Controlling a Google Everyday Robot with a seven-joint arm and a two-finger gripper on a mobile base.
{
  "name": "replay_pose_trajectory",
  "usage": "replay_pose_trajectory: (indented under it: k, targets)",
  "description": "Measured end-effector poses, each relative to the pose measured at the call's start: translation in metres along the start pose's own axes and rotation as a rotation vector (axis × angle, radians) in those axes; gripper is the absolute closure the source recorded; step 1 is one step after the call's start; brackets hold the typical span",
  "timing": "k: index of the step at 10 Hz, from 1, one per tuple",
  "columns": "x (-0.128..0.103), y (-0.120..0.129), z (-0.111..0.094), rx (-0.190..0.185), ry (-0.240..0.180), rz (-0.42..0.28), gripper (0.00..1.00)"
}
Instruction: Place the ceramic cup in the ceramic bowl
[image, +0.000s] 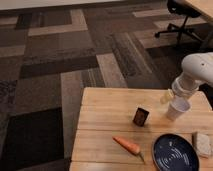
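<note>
Cup (178, 109) stands upright on the table (102, 117), far right side, well apart from the bowl (173, 152) at the near edge. It's not lifted, so I judge the pick isn't made. Gripper (171, 97) hangs just at the cup's upper left rim, jaws spread, pinching nothing, likely lining up to straddle it. The wrist hides most of the fingers, and I make out only one pale tip. Arm (198, 72) and bowl are cut off by the frame.
</note>
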Motion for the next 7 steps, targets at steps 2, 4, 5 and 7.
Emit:
replay_pose_trajectory:
  k: [2, 4, 5, 7]
  targets:
    - [0.000, -0.002, 0.003, 0.014, 0.040, -0.130, 0.35]
    - [-0.005, 0.009, 0.010, 0.001, 0.038, -0.288, 0.35]
    - [-0.007, 0.011, 0.011, 0.000, 0.031, -0.314, 0.35]
    - [-0.006, 0.010, 0.011, 0.000, 0.031, -0.312, 0.35]
